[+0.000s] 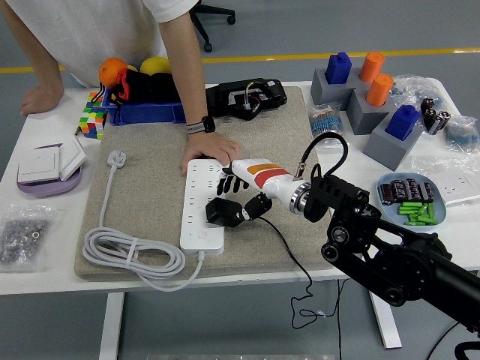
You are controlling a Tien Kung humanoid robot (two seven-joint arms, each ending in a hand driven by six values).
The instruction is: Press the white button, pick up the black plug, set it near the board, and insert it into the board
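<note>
The white power strip (196,217) lies on the grey mat (150,195). The black plug (222,212) sits on the strip's near half, and its thin black cable (289,251) trails off the table's front edge. My right hand (241,192) hovers just right of and behind the plug. Its fingers (229,183) are spread and lifted off the plug, while the thumb stays close to the plug's cable end. A person's hand (212,150) presses flat on the strip's far end.
The strip's white cord (135,259) is coiled at the mat's front left. A purple dish of switches (46,171) and a bag of screws (22,236) lie at left. A blue plate of batteries (412,201) and grey blocks (375,105) stand at right.
</note>
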